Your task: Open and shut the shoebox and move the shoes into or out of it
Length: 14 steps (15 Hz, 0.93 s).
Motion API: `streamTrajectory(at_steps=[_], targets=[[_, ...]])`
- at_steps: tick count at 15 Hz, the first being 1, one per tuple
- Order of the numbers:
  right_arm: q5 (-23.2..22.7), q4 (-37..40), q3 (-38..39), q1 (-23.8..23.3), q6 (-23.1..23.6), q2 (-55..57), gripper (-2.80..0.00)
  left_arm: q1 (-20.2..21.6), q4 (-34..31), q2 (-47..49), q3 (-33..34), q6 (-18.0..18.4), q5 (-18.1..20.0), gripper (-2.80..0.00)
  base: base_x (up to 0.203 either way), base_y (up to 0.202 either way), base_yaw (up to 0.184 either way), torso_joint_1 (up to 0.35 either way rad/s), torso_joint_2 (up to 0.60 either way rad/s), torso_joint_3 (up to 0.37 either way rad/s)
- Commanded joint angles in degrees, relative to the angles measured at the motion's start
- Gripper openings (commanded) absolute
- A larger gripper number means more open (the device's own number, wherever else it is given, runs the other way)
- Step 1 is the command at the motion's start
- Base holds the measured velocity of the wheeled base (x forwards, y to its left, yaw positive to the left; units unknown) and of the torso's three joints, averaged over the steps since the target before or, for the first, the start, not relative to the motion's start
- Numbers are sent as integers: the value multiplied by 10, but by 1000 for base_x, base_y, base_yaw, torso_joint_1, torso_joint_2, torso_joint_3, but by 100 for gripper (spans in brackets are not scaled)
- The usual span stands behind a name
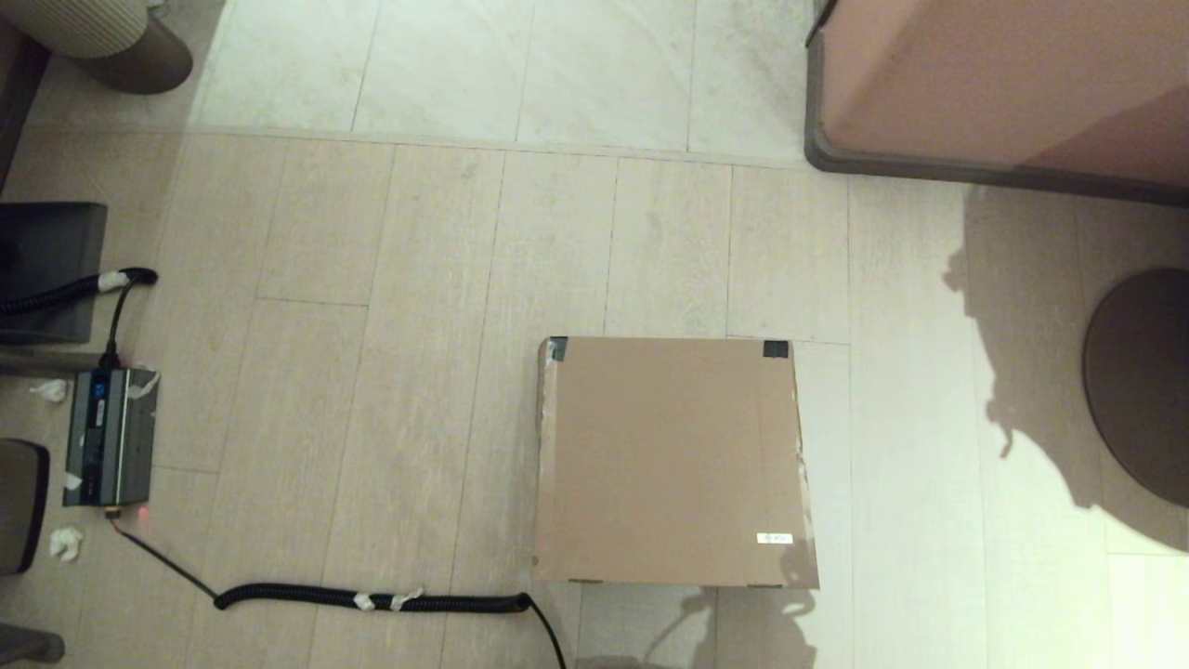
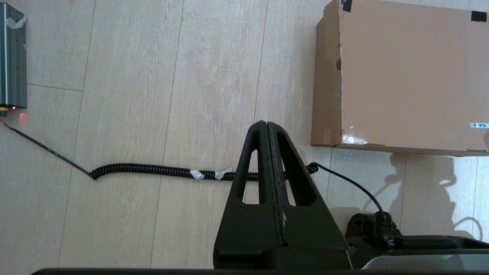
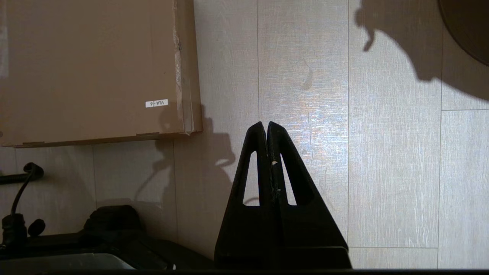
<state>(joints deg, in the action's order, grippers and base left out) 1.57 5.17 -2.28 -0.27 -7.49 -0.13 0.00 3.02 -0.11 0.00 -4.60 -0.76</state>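
Note:
The shoebox [image 1: 673,460] sits on the floor with its brown flap lid down flat, dark tape on its two far corners and a small white label [image 1: 774,538] near its front right corner. The shoes are hidden. Neither arm shows in the head view. My left gripper [image 2: 266,124] hangs shut and empty over the floor, off the shoebox's [image 2: 405,76] front left corner. My right gripper [image 3: 266,124] is shut too, holding nothing, over bare floor off the shoebox's [image 3: 91,68] front right corner.
A coiled black cable [image 1: 372,599] runs along the floor left of the box to a grey electronics unit [image 1: 110,437]. The large pink-brown furniture block [image 1: 1003,84] stands at the back right, a dark round base [image 1: 1143,381] at the right.

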Motion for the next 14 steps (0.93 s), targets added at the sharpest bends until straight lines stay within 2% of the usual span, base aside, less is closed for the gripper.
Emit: streamTrajectory(at_steps=[1,14], targets=[[0,0,0,0,-1,2,-280,0,1,0,11,-1,0,-280,0,0,0,0,0,0],[1,0,1,0,-1,2,-280,0,1,0,11,-3,-1,-280,0,0,0,0,0,0]])
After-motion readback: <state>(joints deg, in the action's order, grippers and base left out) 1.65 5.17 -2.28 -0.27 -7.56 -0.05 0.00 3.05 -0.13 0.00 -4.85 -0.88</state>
